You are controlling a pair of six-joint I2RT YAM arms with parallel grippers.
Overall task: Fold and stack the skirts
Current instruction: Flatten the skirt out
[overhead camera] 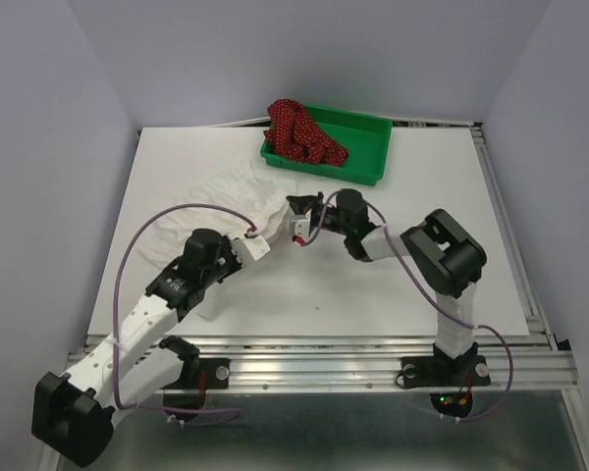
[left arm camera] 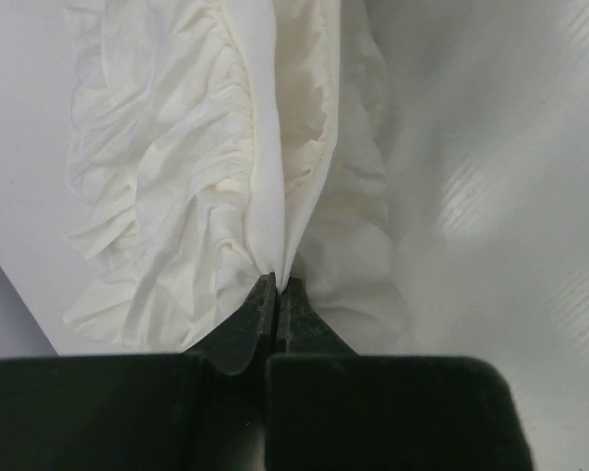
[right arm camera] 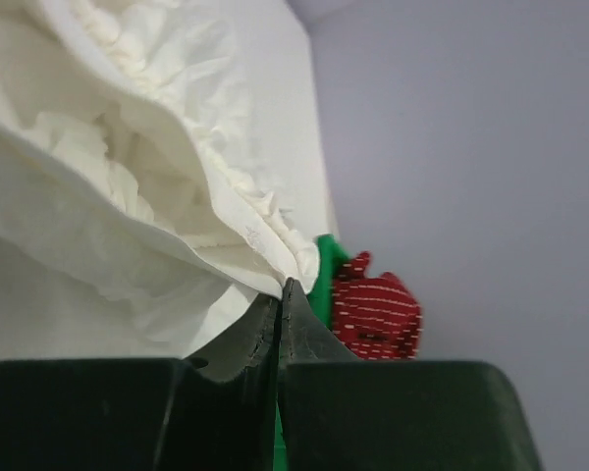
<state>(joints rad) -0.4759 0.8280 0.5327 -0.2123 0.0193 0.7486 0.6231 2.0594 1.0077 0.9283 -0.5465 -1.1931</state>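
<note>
Pinching the white skirt (left arm camera: 167, 186), the left claw (left arm camera: 275, 287) is closed on a fold of cloth at its tips, and the ruffled tiers spread ahead of it across the desk (overhead camera: 373, 285). The right claw (right arm camera: 283, 290), just beside the left, is likewise closed on the skirt's edge. Beyond the right claw, the dark red skirt (overhead camera: 299, 132) lies bunched in the green tray (overhead camera: 358, 137).

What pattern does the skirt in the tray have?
Dark red skirt with white dots; top external view.
</note>
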